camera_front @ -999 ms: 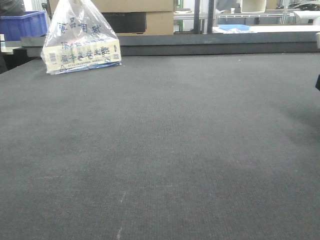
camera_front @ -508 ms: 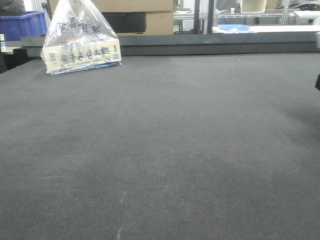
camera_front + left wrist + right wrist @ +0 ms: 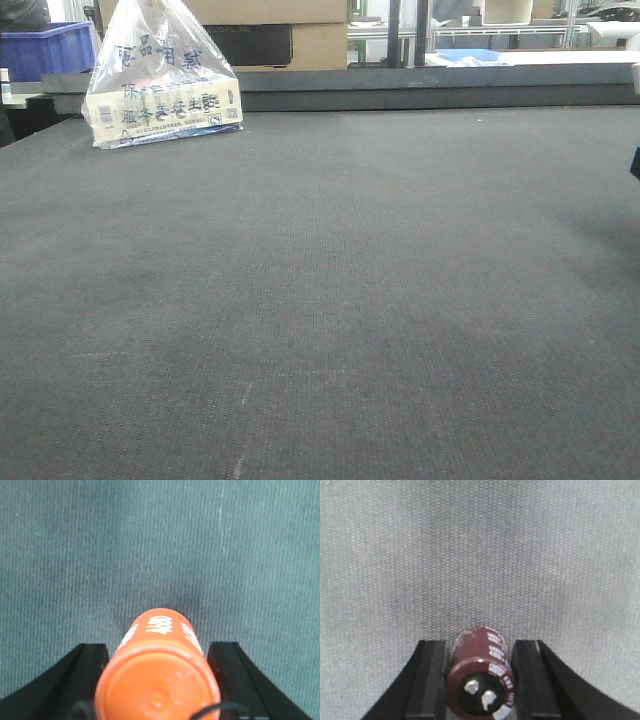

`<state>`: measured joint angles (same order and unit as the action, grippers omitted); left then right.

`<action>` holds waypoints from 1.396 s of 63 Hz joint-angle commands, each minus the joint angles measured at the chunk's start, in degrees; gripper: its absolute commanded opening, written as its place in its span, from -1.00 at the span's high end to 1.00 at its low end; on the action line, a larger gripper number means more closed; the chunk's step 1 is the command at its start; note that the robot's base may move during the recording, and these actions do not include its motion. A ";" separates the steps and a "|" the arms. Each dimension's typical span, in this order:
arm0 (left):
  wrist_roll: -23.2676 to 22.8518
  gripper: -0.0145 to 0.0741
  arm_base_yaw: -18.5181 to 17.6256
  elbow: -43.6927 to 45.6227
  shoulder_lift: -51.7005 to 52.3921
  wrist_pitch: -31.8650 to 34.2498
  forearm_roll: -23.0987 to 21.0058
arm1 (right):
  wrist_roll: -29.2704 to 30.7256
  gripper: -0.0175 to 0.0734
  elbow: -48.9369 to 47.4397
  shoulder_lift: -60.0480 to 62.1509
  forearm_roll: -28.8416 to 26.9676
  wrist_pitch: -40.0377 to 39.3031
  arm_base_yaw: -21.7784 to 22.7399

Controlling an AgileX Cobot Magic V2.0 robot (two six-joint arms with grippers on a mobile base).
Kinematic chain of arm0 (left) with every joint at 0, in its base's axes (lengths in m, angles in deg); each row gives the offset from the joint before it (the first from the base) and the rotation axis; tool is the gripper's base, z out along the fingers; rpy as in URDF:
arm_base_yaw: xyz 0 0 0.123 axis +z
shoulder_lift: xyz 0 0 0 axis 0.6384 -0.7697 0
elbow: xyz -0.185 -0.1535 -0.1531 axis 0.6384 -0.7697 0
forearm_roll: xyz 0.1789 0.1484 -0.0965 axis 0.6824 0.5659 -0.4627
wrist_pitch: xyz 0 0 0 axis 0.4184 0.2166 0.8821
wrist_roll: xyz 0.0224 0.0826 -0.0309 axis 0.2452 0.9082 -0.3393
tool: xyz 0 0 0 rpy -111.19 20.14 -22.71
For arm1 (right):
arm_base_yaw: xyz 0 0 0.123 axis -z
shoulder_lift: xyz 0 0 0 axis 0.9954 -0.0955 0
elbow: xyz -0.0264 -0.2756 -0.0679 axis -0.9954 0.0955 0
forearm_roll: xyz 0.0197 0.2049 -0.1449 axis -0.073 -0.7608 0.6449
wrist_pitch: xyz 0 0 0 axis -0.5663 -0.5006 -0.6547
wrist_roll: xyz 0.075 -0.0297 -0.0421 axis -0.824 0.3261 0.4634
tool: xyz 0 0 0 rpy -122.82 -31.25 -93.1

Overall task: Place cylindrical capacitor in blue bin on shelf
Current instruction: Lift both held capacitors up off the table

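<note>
Capacitor (image 3: 480, 677), maroon, clamped in the right claw (image 3: 479, 643), and orange cylinder (image 3: 159, 682) clamped in the left claw (image 3: 158, 647), both above the table (image 3: 320, 300); front view unchanged over the last second, so delivery is judged not yet under way.

I get a low front camera looking level across the dark mat (image 3: 320, 300) toward its far edge, and two wrist cameras aimed down at close range past the orange capacitor (image 3: 160, 680) in the left gripper (image 3: 160, 647) and the maroon capacitor (image 3: 480, 675) in the right gripper (image 3: 479, 642) onto that same mat.
</note>
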<state>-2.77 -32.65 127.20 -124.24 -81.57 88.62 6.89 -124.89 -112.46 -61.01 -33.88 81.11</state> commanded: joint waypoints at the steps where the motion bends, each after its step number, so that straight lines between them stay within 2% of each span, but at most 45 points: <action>1: 0.09 0.92 0.23 0.43 0.97 -0.83 -0.33 | -0.87 0.97 -0.39 2.79 0.46 -0.47 0.31; 12: 0.09 0.92 0.23 0.43 5.74 1.07 -1.86 | -0.87 0.97 -0.39 9.41 0.46 -1.84 0.31; 20: 0.61 0.92 0.23 -1.16 11.73 6.70 -3.42 | -0.87 0.97 0.96 14.28 0.55 -5.09 0.31; 32: 4.61 0.92 0.23 -7.36 22.51 16.44 -9.23 | -0.75 0.97 8.31 22.42 0.68 -14.18 0.31; 37: 4.62 0.92 0.23 -10.69 27.77 20.33 -10.53 | -0.75 0.97 12.07 26.32 0.77 -19.89 0.31; 47: 4.62 0.92 0.23 -15.89 38.44 26.75 -11.36 | -0.75 0.97 16.99 34.03 0.77 -28.89 0.31; 58: 4.62 0.92 0.23 -17.12 48.30 29.11 -11.36 | -0.34 0.97 19.14 41.92 0.91 -36.16 0.31; 72: 4.62 0.92 0.23 -17.12 58.57 34.23 -11.36 | -0.75 0.97 18.93 50.44 0.91 -38.54 0.31; 88: 4.62 0.92 0.23 -17.12 64.14 34.54 -11.36 | -0.75 0.97 18.93 57.74 0.91 -38.68 0.31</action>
<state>1.78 -32.65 110.16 -61.12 -48.50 77.69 6.00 -105.85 -56.49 -60.54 -70.75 81.11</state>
